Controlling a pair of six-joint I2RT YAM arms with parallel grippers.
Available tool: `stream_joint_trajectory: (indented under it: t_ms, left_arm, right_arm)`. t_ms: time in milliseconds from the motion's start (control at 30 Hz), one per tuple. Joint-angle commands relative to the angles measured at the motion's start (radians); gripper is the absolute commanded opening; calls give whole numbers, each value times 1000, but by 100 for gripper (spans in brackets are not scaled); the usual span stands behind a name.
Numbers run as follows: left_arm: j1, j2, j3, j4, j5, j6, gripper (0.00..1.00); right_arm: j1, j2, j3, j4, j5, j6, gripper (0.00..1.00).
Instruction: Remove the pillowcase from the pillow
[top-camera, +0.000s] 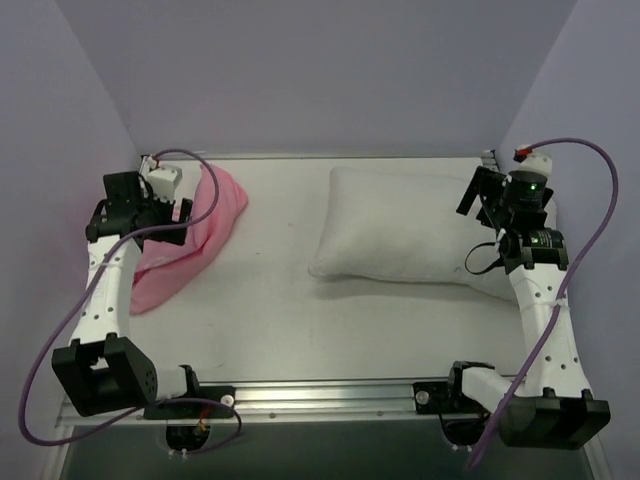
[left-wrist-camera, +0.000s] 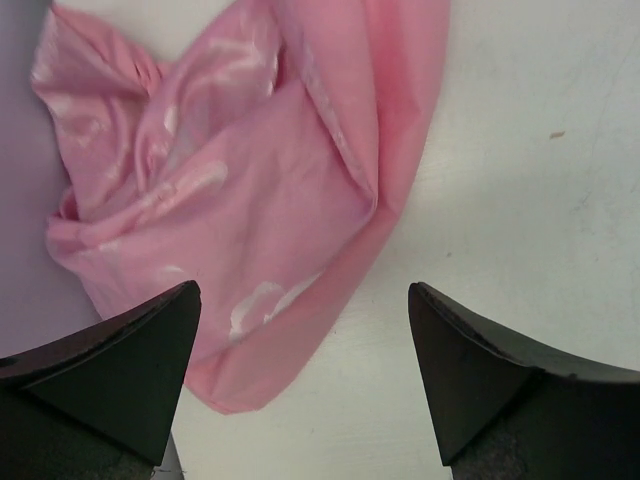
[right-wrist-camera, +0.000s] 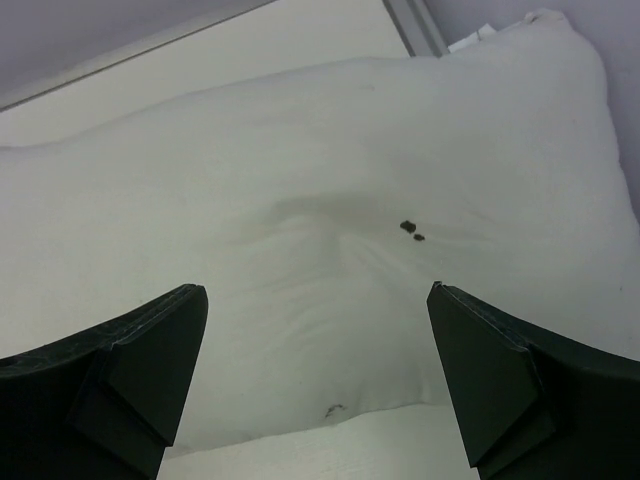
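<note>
The pink pillowcase (top-camera: 195, 245) lies crumpled in a heap at the table's left side, apart from the pillow; its shiny face with pale patterns shows in the left wrist view (left-wrist-camera: 250, 180). The off-white pillow (top-camera: 400, 225) lies bare right of centre, and it fills the right wrist view (right-wrist-camera: 300, 200) with two small dark specks on it. My left gripper (top-camera: 172, 205) hovers over the pillowcase, open (left-wrist-camera: 303, 290), with nothing between its fingers. My right gripper (top-camera: 487, 195) hangs open above the pillow's right end (right-wrist-camera: 316, 290), holding nothing.
Purple walls enclose the white table (top-camera: 270, 300) on the left, back and right. A metal rail (top-camera: 330, 398) runs along the near edge between the arm bases. Purple cables (top-camera: 45, 340) loop beside both arms.
</note>
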Motion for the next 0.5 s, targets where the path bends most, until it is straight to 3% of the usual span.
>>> stream_joint_trajectory:
  t_ms: [0,167,467]
  left_arm:
    - [56,-27,-170,28,-46,19,94]
    - [117,-100,-299,63,-9,-15,94]
    - [119,-120,-283,25,65,-47,94]
  right_arm:
    - [6,-57,-74,2,-41,33,100]
    - [8,-161,-163,25,-91,34,100]
    - [14,-236,-225,41,-151,23,100]
